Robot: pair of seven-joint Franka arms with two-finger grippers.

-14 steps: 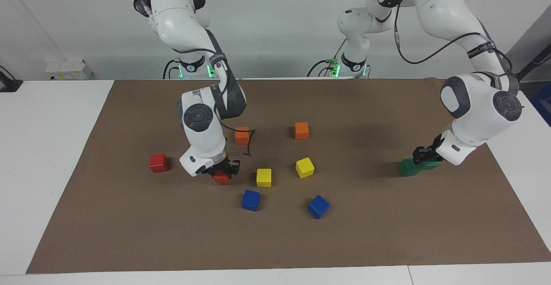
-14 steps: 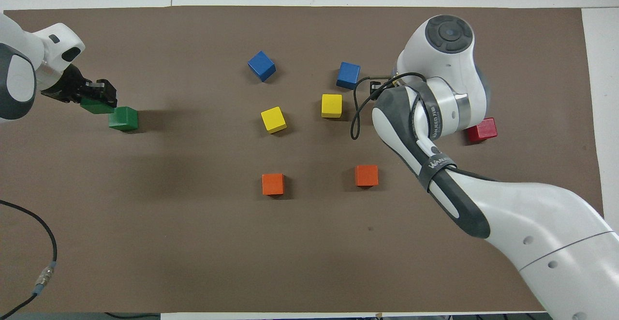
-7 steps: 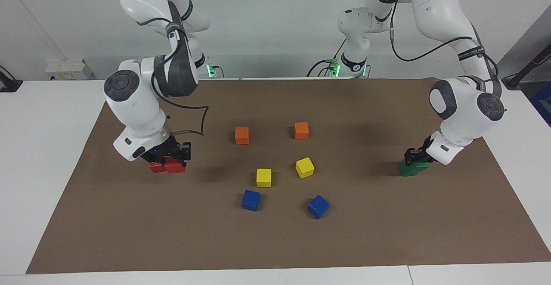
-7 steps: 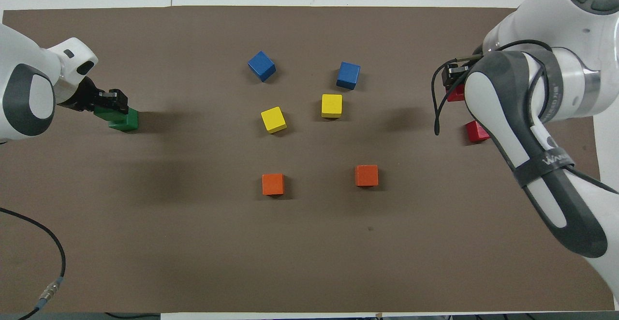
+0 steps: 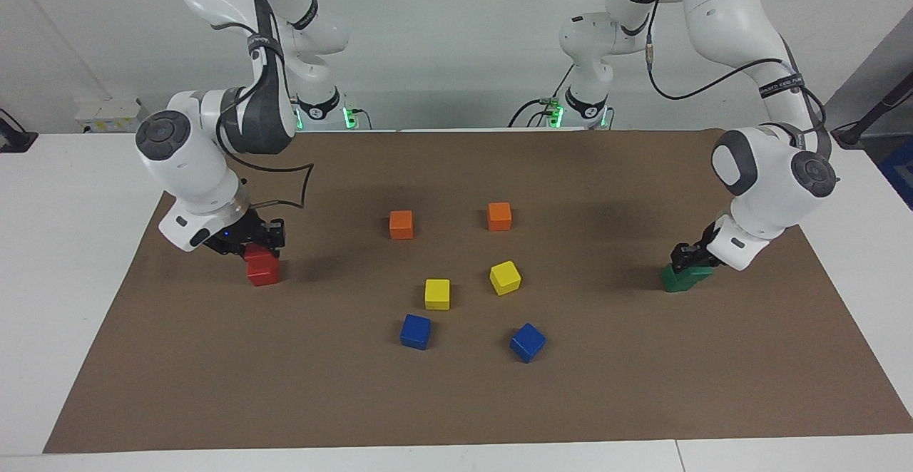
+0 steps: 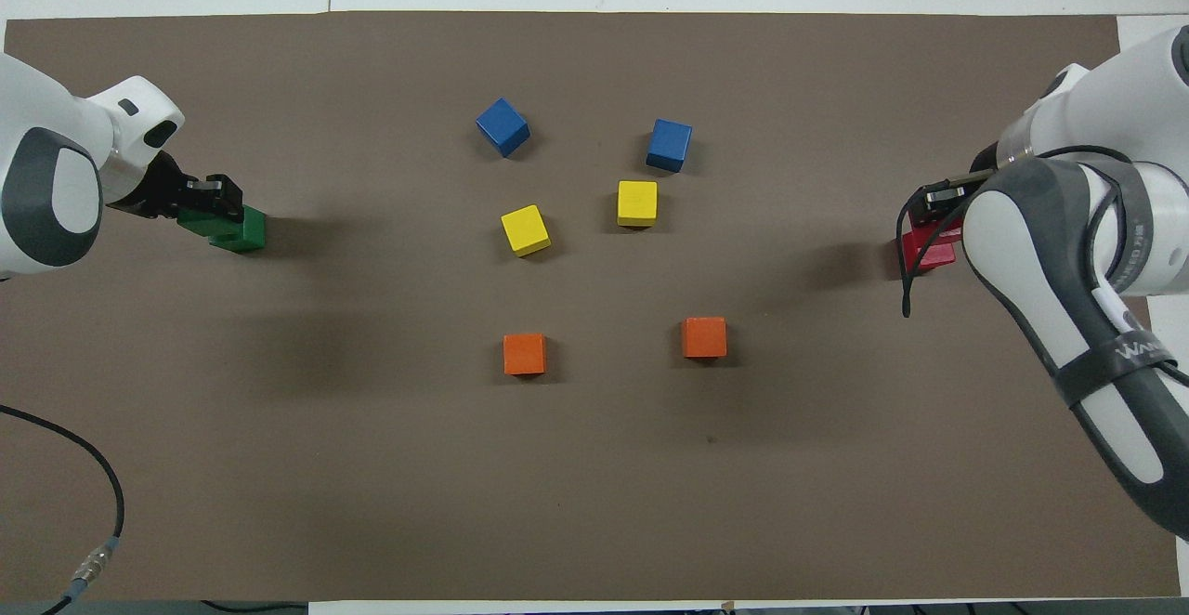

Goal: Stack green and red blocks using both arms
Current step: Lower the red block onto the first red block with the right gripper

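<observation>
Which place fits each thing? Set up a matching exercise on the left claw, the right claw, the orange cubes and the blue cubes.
Things:
1. left claw
2. right claw
3. orange cubes
4. blue cubes

Places:
A. farthest from the robots of the loose pairs
B. at the red blocks
C. nearest to the robots of the loose pairs
D. at the green blocks

Pairs: 1-D, 2-B, 3-C, 4-A

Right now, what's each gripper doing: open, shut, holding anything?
Left gripper: shut on the upper green block, over the lower green block.
Right gripper: shut on the upper red block, over the lower red block.
</observation>
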